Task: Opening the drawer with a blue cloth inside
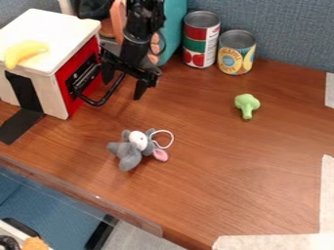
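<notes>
I see small print on the red-and-green can [199, 43] at the far side, and lettering on the yellow can [235, 54] just right.

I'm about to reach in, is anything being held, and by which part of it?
Nothing is held; the tool is open beside the black handle.

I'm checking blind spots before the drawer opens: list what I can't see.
Camera view throughout:
- Inside of white box with red front: hidden by its walls.
- Upper end of black jointed arm: cut off by top edge.
- Pinkish-orange object behind it: partly hidden by arm.
- Small orange object: cut off by bottom edge.
</notes>
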You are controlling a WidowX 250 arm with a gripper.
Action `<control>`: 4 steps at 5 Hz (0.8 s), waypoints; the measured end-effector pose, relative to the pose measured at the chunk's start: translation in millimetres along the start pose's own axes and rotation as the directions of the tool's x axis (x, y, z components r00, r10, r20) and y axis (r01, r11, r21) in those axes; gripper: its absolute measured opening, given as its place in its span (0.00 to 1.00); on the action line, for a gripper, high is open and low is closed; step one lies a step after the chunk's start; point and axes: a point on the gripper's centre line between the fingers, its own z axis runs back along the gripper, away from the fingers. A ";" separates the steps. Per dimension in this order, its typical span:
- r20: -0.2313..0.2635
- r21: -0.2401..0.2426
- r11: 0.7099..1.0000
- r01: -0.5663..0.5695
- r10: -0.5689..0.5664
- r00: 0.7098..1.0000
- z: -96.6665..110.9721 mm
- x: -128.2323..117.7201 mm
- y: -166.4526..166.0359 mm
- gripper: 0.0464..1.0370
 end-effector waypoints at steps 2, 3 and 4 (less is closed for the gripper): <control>-0.066 -0.017 1.000 -0.006 0.005 0.998 -21.7 -10.5 -3.3 0.32; -0.110 -0.012 1.000 -0.009 0.007 0.994 -28.1 -14.8 -7.3 0.12; -0.150 -0.025 1.000 -0.013 0.009 0.989 -24.9 -18.0 -9.4 0.08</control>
